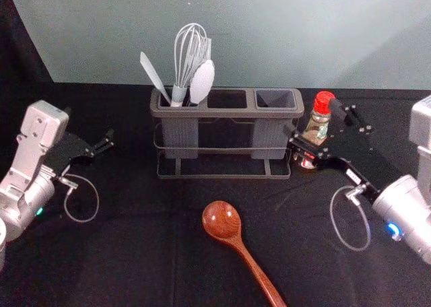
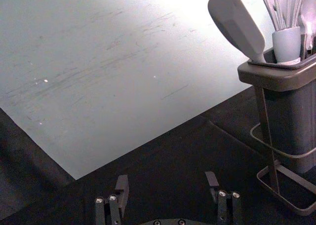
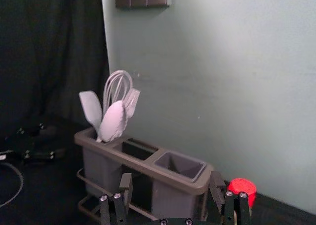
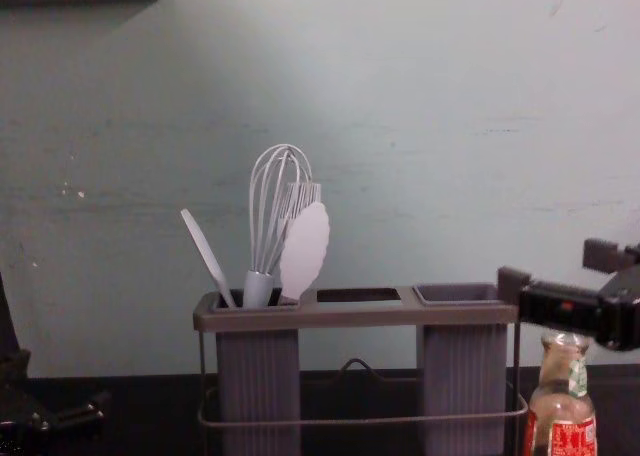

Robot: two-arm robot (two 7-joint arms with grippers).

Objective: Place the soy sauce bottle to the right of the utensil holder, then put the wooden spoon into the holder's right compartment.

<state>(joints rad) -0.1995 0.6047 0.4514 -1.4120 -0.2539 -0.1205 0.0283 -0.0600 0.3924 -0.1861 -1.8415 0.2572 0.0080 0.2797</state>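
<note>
Black cloth [image 1: 135,253] before a pale grey-green wall [image 1: 269,38]. Glass soy sauce bottle with red cap [image 1: 316,127] upright, just right of the grey rectangular utensil holder [image 1: 225,112]. Right gripper [image 1: 314,124] by bottle, jaws apart. Left gripper [image 1: 110,140] idle, left of holder, jaws apart. Glossy brown wooden spoon [image 1: 223,221] lies in front of holder.

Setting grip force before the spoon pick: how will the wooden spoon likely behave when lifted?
The wooden spoon is probably stiff, its slim handle being straight wood. Glossy highlights suggest it could slip; the broad bowl may make it head-heavy.
</note>
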